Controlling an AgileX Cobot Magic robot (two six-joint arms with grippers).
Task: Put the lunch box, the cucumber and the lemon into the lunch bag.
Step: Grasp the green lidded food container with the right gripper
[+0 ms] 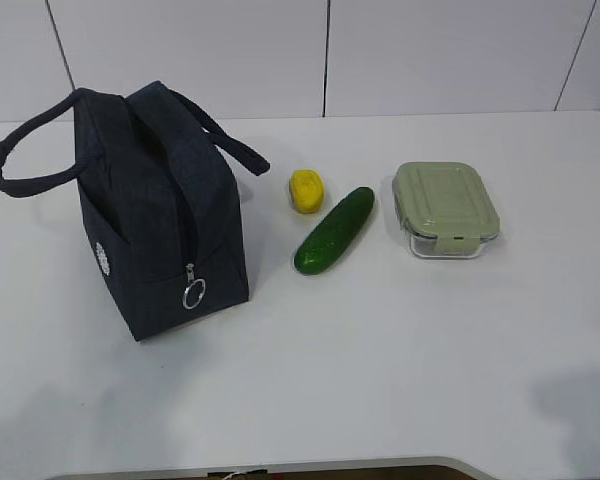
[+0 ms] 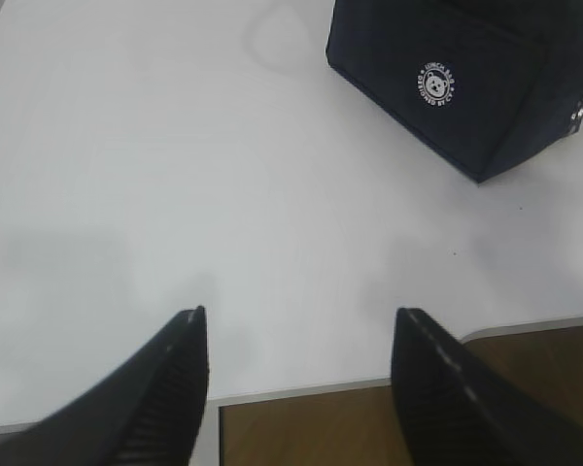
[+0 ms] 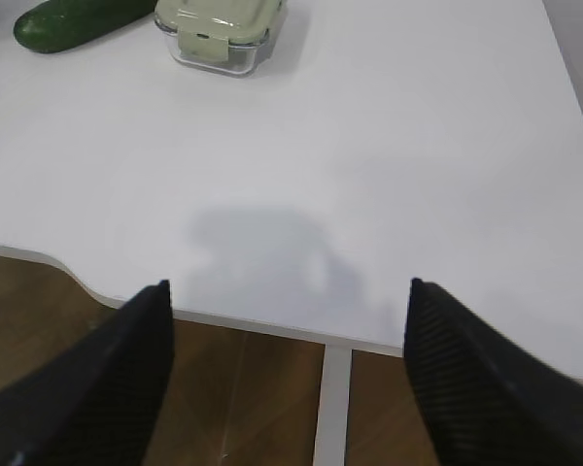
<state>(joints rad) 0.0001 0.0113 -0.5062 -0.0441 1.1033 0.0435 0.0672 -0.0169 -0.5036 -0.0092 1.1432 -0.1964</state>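
The dark navy lunch bag (image 1: 165,215) stands upright on the left of the white table, its zipper open with the silver ring pull (image 1: 194,293) hanging at the front; its white emblem shows in the left wrist view on the lunch bag (image 2: 466,78). To its right lie the yellow lemon (image 1: 307,190), the dark green cucumber (image 1: 335,231) and the lunch box (image 1: 447,209) with its sage-green lid. The cucumber (image 3: 73,21) and lunch box (image 3: 219,29) sit far ahead of my right gripper (image 3: 287,291), which is open and empty. My left gripper (image 2: 299,316) is open and empty over the table's near edge.
The table's front edge (image 1: 310,466) runs along the bottom, with brown floor beyond it. Neither arm shows in the exterior view. A white wall stands behind the table.
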